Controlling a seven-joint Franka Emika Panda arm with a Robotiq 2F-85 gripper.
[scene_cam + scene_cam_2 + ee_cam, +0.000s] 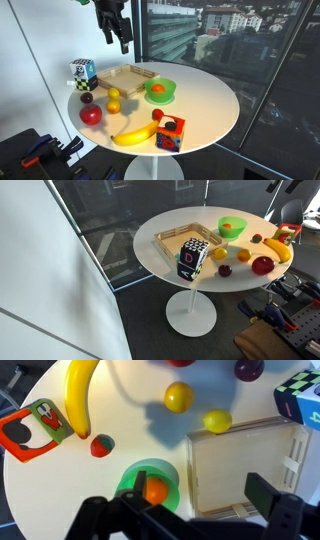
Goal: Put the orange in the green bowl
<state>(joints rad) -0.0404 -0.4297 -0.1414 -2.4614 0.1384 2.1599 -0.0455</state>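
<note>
The orange (178,398) is a small orange-yellow ball lying on the white round table, between the lemon (217,421) and the banana (80,395); it shows in both exterior views (114,106) (243,254). The green bowl (130,478) stands beside the wooden tray and holds a deeper, redder-orange fruit (154,490); the bowl also shows in both exterior views (166,97) (238,230). My gripper (198,480) is open and empty, high above the table (120,40), over the bowl and tray and well apart from the orange.
A wooden tray (240,460) lies next to the bowl. A patterned cube (83,73), a red apple (91,114), a dark plum (87,97), a strawberry (101,446) and a red toy block (169,133) stand round the table. A glass wall is behind.
</note>
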